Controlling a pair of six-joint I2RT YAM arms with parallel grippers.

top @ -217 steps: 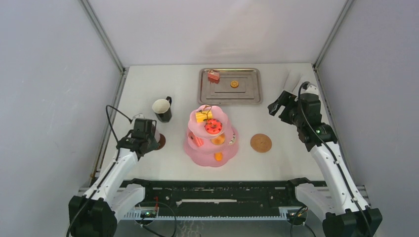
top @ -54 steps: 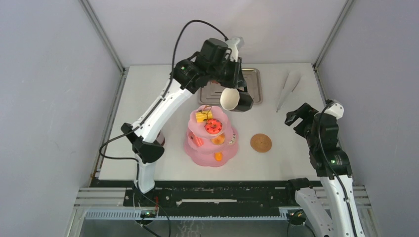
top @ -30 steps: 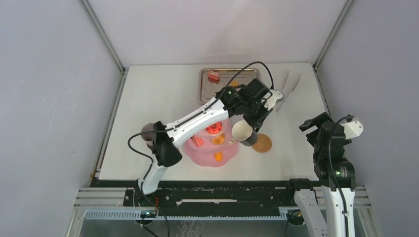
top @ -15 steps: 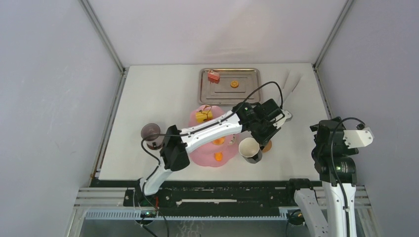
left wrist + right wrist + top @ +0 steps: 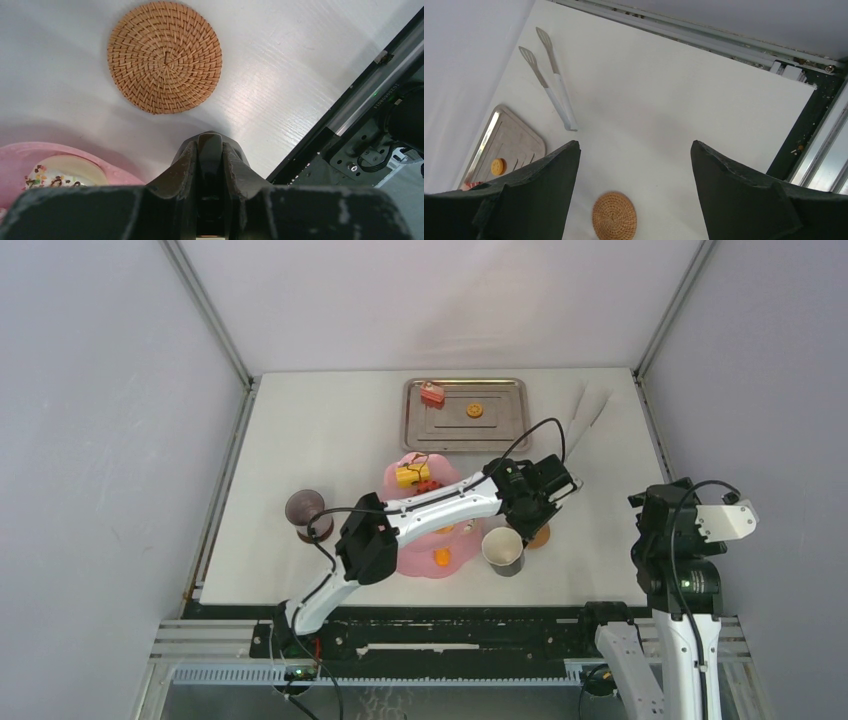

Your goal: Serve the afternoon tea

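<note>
Black mug (image 5: 503, 548) upright by near edge of the table (image 5: 320, 440), handle pinched by left gripper (image 5: 210, 145), woven coaster (image 5: 165, 56) just beside, pink stand (image 5: 412, 558) under the outstretched left arm (image 5: 440, 505), right gripper (image 5: 634, 146) spread, empty.

black mug (image 5: 503, 549): upright, right of pink stand (image 5: 460, 558) | mauve mug (image 5: 304, 508): upright, left

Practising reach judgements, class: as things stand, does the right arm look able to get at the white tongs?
Probably yes: the right pincer stands open, and only bare table lies between it and the tongs.
</note>
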